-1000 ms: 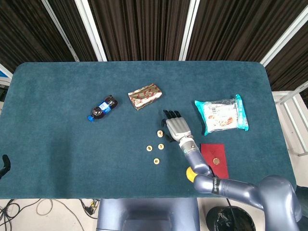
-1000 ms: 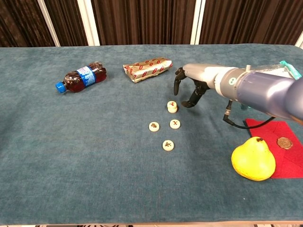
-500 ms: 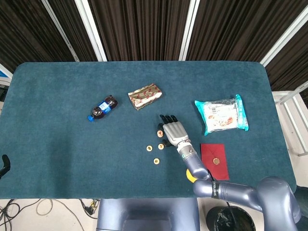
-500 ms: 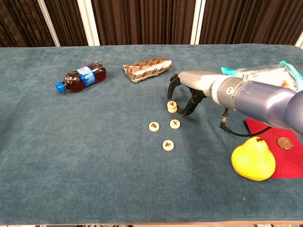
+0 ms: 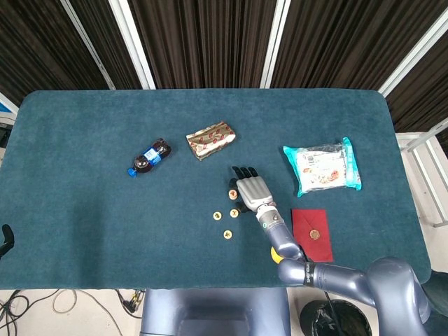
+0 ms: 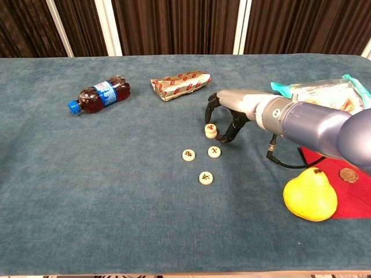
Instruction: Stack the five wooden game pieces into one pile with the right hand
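Okay, nearest the robot in the chest view: a yellow pear (image 6: 310,194) sits beside the left edge of a red envelope (image 6: 348,185), which carries a small round wax seal (image 6: 348,174); its marking is too small to read. Next out, three single wooden game pieces lie flat on the teal table (image 6: 116,202): the nearest piece (image 6: 206,178), then the left piece (image 6: 188,154) and the middle piece (image 6: 214,152) side by side; each shows a character on top, not legible beyond an X-like shape on the middle one. Just past those, a short stack (image 6: 211,131) of pieces stands upright, red mark facing up; discs are round, so no long axis to call. Right hand (image 6: 226,113) arches over that stack from the right; fingers (image 6: 212,106) curled downward, tips either side of the stack, thumb side close by its right edge; actual contact I cannot tell. Left hand: only a dark sliver at the head view's left edge (image 5: 5,238); state unreadable. Farther back: a gold wrapped snack (image 6: 179,84) with red print, unreadable; a dark-drink bottle (image 6: 99,95) on its side, blue cap pointing left, label text too small; a teal-edged packet (image 5: 323,166) at far right.
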{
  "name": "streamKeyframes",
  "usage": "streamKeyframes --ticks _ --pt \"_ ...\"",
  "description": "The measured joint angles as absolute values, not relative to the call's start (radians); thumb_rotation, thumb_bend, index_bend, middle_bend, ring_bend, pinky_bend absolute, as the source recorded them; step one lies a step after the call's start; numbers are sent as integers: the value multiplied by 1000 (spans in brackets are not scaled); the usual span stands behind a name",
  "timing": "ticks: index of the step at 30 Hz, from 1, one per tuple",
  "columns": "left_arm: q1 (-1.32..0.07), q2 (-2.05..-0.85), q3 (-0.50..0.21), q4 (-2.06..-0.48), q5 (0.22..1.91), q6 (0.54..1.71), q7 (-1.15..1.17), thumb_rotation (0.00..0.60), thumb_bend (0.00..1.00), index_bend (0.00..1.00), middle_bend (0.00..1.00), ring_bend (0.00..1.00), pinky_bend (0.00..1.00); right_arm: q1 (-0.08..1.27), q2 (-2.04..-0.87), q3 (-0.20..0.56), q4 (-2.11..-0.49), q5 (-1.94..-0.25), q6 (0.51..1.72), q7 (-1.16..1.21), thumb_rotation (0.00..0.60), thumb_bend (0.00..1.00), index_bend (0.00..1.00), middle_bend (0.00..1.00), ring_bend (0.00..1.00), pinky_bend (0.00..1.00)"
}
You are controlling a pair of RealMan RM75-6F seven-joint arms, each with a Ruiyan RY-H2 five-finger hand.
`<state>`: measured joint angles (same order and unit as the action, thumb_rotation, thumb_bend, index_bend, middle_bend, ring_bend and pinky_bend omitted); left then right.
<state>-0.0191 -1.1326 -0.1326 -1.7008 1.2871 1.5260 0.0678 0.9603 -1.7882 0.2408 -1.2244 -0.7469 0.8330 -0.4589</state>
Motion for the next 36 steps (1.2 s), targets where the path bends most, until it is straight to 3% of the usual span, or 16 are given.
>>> streamKeyframes --ticks 23,36 --pt "-19 -1133 -134 -1702 1285 1527 67 600 591 99 0 0 0 955 -1787 238 -1234 -754 830 -455 600 439 381 0 0 0" --pt "-18 -1134 -136 -1703 1280 1527 72 600 591 99 0 0 0 953 -1772 246 -1248 -753 839 -456 600 439 351 0 0 0"
